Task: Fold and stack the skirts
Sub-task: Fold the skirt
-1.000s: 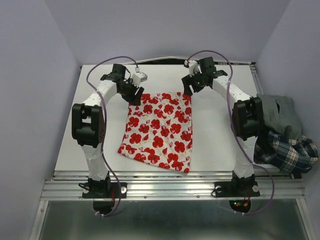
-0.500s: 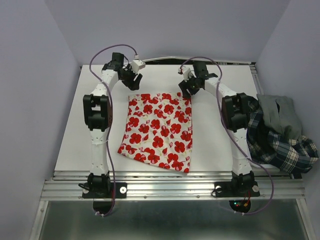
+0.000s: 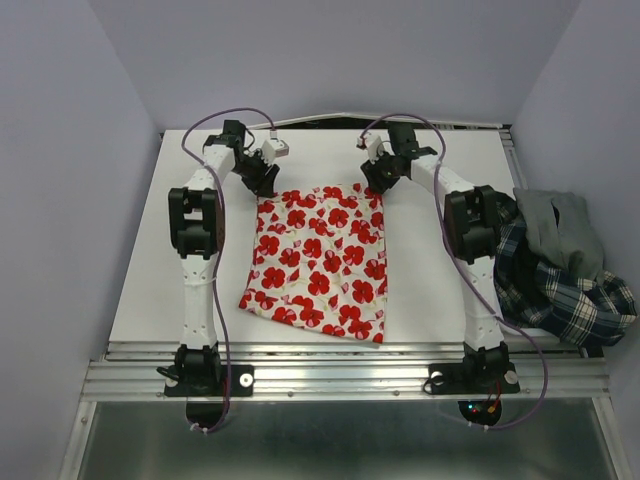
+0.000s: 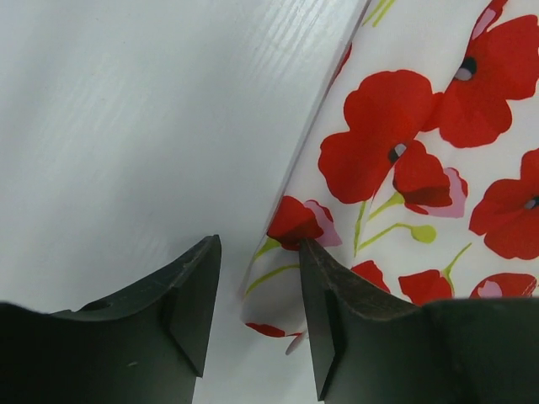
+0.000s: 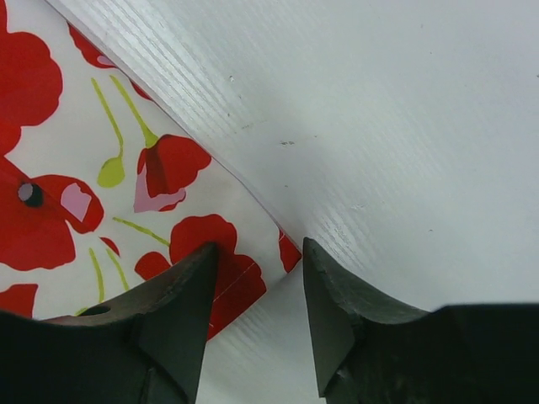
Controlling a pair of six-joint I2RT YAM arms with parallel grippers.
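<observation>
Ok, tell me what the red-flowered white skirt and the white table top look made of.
Red-flowered white skirt: thin matte cloth, maybe cotton; it lies flat with a thin soft edge. White table top: likely plastic or coated board, slightly glossy; fine parallel ridges and soft glare in the wrist views.

plaid skirt partly behind right arm

The left arm and the right arm stretch forward, wrists tipped down. The left gripper and the right gripper have their fingers parted.
</observation>
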